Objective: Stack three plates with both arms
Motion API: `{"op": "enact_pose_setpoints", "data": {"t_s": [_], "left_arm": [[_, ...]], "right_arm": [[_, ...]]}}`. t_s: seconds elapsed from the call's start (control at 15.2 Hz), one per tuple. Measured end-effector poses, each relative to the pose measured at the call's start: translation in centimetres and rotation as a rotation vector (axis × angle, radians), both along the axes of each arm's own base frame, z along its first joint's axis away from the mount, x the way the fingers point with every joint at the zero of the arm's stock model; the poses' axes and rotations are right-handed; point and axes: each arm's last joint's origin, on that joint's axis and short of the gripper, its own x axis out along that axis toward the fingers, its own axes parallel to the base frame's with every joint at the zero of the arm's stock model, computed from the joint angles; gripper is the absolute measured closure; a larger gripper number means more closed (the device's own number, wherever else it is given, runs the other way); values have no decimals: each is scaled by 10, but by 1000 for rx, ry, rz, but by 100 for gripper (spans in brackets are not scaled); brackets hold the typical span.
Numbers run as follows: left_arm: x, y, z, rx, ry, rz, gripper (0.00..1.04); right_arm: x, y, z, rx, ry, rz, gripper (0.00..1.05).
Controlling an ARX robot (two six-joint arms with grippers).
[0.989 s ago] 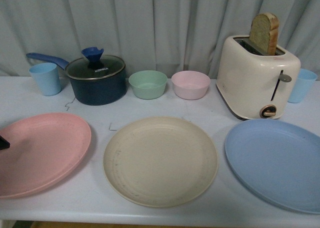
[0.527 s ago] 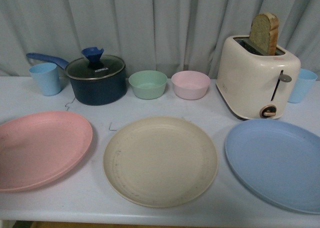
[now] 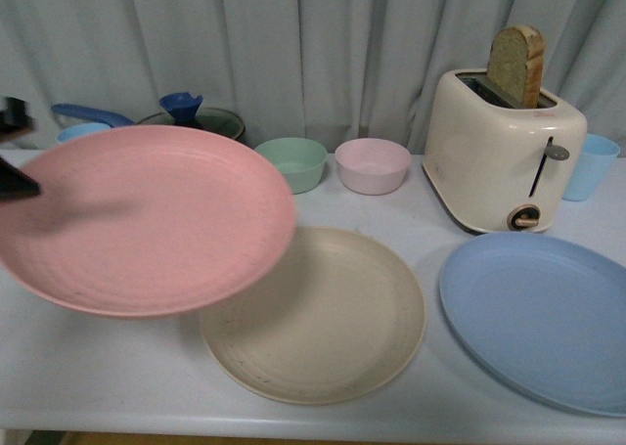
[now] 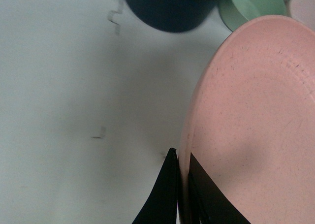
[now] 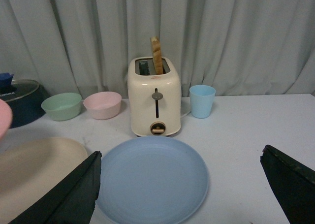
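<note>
**Over the left of the surface, first plate is up and nothing is stacked yet**

At far left of the surface (image 3: 98, 386), my left jaws are clamped on the rim of the pink plate (image 3: 147, 220), one finger above and one below it, as the left wrist view shows. I have the plate clear of the surface. In the front view its right edge overlaps the left rim of the cream plate (image 3: 333, 337), which lies flat in the middle. To the right, well apart from the cream one, the blue plate (image 3: 538, 318) also lies flat. My right jaws stand wide apart and empty, hanging near the blue plate without touching it.

By my reading, no plate rests on another yet. The pink one has to be set down on the cream one, and the blue one has yet to be gripped and added, so most of the job remains.

My count, left to right: three plates, one of each colour. Two blue cups, one (image 3: 83, 130) mostly hidden behind the pink plate, the other (image 3: 593, 166) at far right. One lidded pot (image 3: 191, 117). Two small bowls, a green bowl (image 3: 291, 161) and a pink bowl (image 3: 373, 164). One toaster (image 3: 504, 152) holding one slice of bread (image 3: 515, 64).
</note>
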Motion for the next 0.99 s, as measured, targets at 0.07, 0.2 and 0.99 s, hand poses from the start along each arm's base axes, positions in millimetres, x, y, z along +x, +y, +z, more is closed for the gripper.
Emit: {"op": "enact_pose_setpoints", "data": {"t_s": [0.07,0.2,0.99], "left_arm": [[2,-29,-10,-10,16,-30,102],[5,-44,-17,-13,26,-41,102],[-16,-114,-1,-63,-421,-149,28]], "right_arm": [[0,0,0,0,0,0,6],[0,0,0,0,0,0,6],[0,0,0,0,0,0,6]]}}
